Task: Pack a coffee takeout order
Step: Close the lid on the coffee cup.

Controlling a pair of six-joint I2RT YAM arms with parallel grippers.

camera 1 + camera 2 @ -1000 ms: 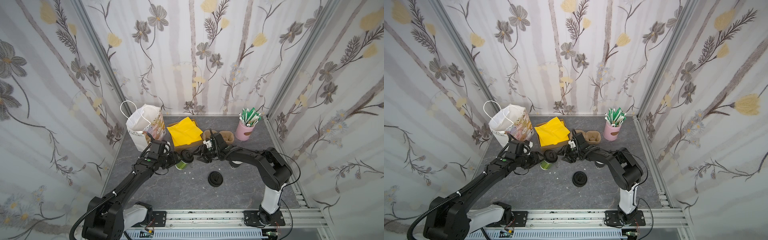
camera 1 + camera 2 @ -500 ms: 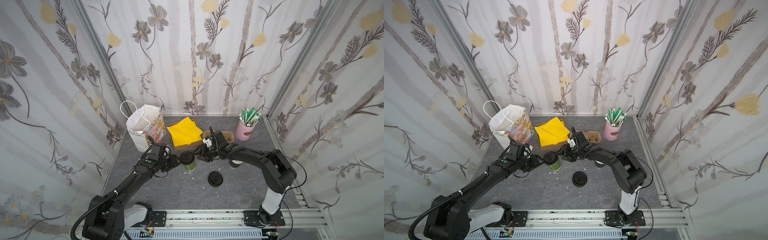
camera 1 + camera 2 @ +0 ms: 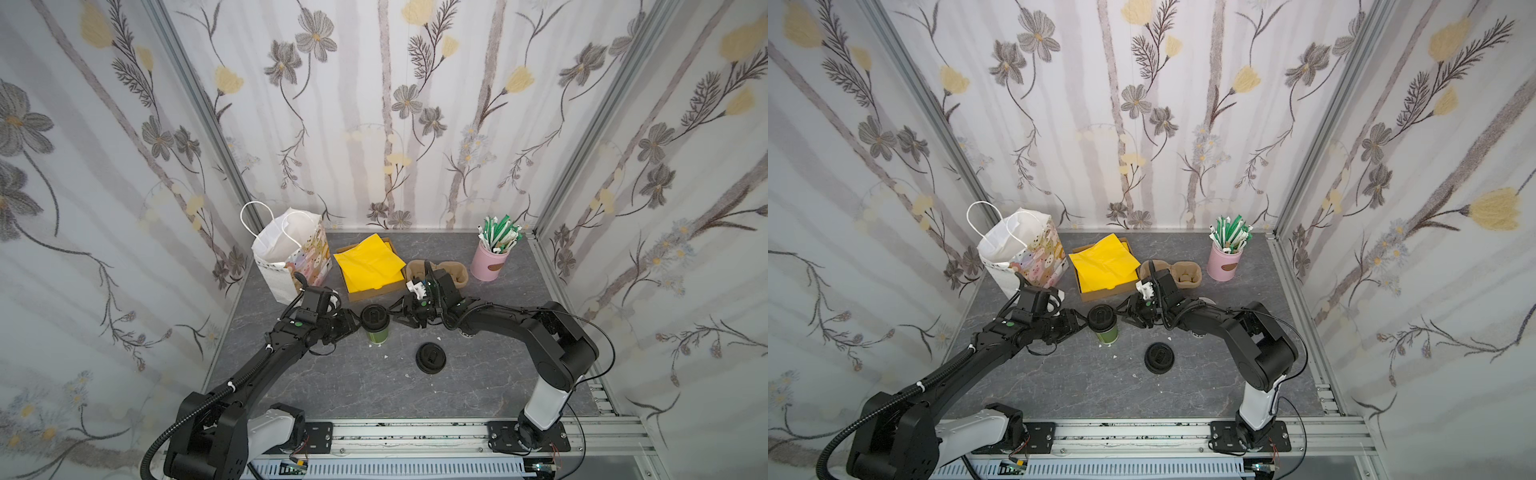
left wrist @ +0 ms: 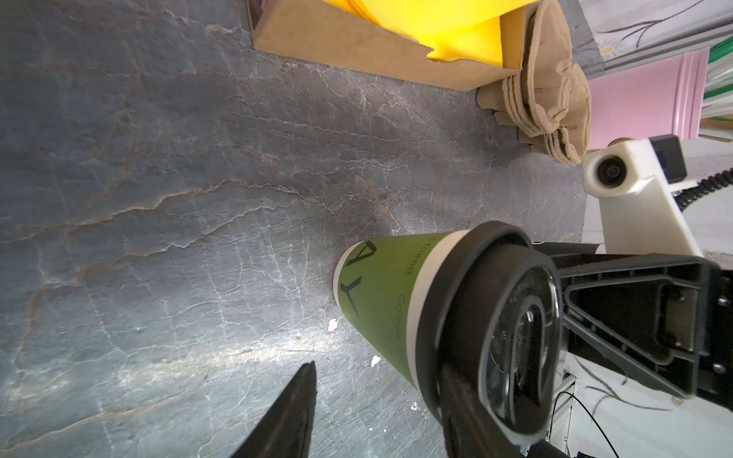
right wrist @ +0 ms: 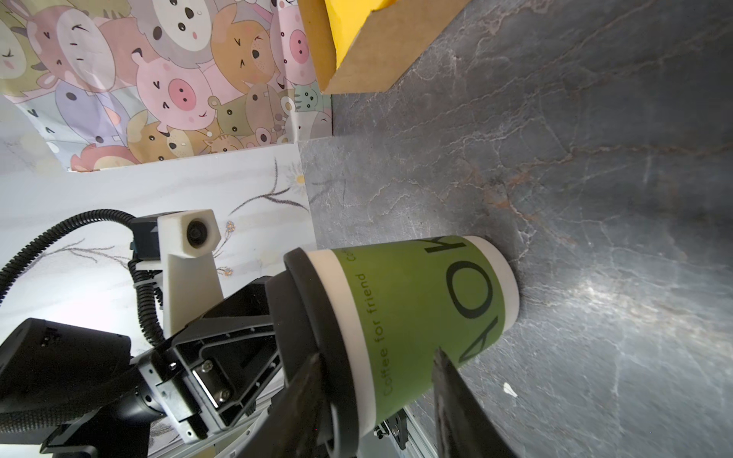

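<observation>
The green paper cup (image 3: 377, 332) with its black lid (image 3: 375, 316) stands upright on the grey table, seen in both top views, and again as the cup (image 3: 1106, 331). My left gripper (image 3: 354, 323) is just left of it and open. In the left wrist view one finger (image 4: 293, 412) is clear of the cup (image 4: 380, 293) and the other lies against the lid (image 4: 496, 317). My right gripper (image 3: 395, 319) faces the cup from the right, open. Its fingers (image 5: 456, 400) stand in front of the lid (image 5: 313, 309) and the cup wall (image 5: 416, 301). Yellow napkins (image 3: 370, 264) lie in a cardboard box (image 3: 374, 293).
A white paper bag (image 3: 286, 257) with cartoon animals stands open at the back left. A loose black lid (image 3: 431, 357) lies in front of the cup. Brown cup carriers (image 3: 455, 270) and a pink holder of straws (image 3: 489, 264) sit at the back right.
The cup has shifted slightly to the right and now stands straight. My right gripper's jaws have narrowed beside it. The left gripper has stayed beside the lid.
</observation>
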